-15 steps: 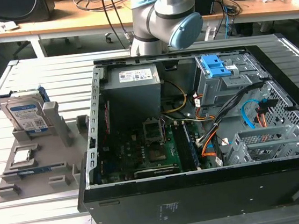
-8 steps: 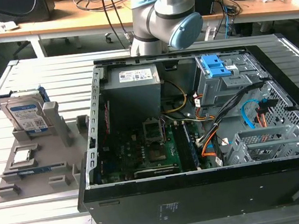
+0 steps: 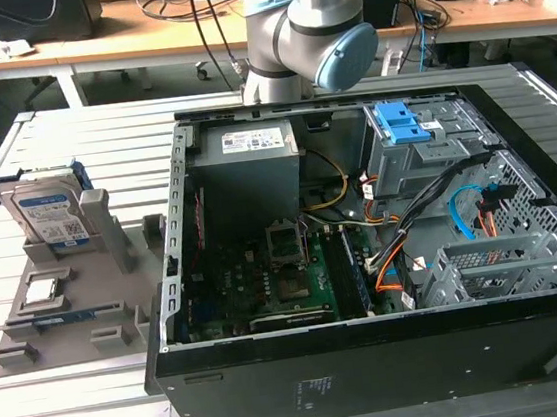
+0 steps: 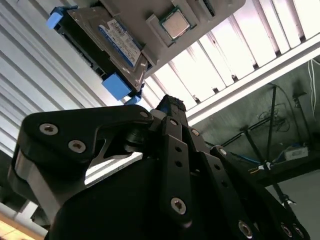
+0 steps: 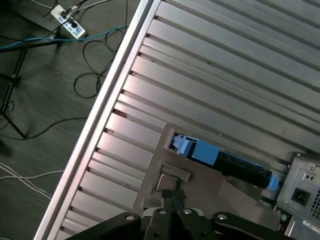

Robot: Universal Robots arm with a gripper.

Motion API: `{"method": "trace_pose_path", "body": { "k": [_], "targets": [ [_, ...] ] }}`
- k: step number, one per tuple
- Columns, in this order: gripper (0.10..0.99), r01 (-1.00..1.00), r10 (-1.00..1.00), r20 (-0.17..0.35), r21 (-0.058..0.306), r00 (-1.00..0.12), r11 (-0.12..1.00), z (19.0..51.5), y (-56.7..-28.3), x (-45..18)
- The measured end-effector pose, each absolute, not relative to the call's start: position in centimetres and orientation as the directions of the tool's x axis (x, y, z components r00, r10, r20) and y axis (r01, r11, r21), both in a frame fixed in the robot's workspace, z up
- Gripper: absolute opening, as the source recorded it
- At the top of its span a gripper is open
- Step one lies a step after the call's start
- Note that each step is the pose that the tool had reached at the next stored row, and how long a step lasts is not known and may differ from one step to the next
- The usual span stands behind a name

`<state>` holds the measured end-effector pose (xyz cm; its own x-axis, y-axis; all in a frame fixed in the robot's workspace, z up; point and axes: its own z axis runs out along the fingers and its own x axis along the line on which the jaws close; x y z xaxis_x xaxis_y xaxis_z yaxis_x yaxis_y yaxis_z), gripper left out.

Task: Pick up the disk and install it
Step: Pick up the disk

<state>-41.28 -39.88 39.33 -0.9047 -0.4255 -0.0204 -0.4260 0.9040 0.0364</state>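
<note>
Exterior view's left: the disk (image 3: 50,216) stands on edge in the grey holder (image 3: 108,298), with the chip (image 3: 44,290) lying near it. To the right I see the open computer case (image 3: 376,358) and the arm (image 3: 309,34) behind it. In the first wrist view, the gripper (image 5: 172,196) has its jaws closed and empty, clear of the disk.

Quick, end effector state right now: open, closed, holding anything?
The end effector: closed, holding nothing; the disk rests in the grey holder.
</note>
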Motion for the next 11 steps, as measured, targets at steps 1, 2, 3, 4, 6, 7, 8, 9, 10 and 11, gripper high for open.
{"method": "trace_pose_path", "body": {
  "k": [1, 2, 3, 4, 6, 7, 8, 9, 10, 11],
  "targets": [
    [0.106, -0.444, -0.444, -0.02, 0.036, -0.896, 0.895, 39.33, -39.88, -41.28],
    [0.106, -0.467, -0.467, -0.02, 0.036, -0.884, 0.884, 39.32, -39.88, -41.28],
    [0.106, -0.5, -0.5, -0.02, 0.035, -0.866, 0.865, 39.32, -39.89, -41.27],
    [0.106, -0.534, -0.533, -0.019, 0.034, -0.846, 0.845, 39.33, -39.89, -41.27],
    [0.106, -0.56, -0.56, -0.019, 0.033, -0.828, 0.828, 39.33, -39.89, -41.27],
    [0.106, -0.583, -0.583, -0.019, 0.033, -0.812, 0.812, 39.33, -39.88, -41.27],
    [0.106, -0.608, -0.608, -0.019, 0.033, -0.794, 0.793, 39.33, -39.88, -41.28],
    [0.106, -0.626, -0.625, -0.019, 0.033, -0.78, 0.779, 39.33, -39.88, -41.28],
    [0.106, -0.638, -0.637, -0.019, 0.033, -0.77, 0.77, 39.33, -39.88, -41.28],
    [0.106, -0.663, -0.663, -0.019, 0.033, -0.748, 0.747, 39.32, -39.88, -41.27]
  ]
}}
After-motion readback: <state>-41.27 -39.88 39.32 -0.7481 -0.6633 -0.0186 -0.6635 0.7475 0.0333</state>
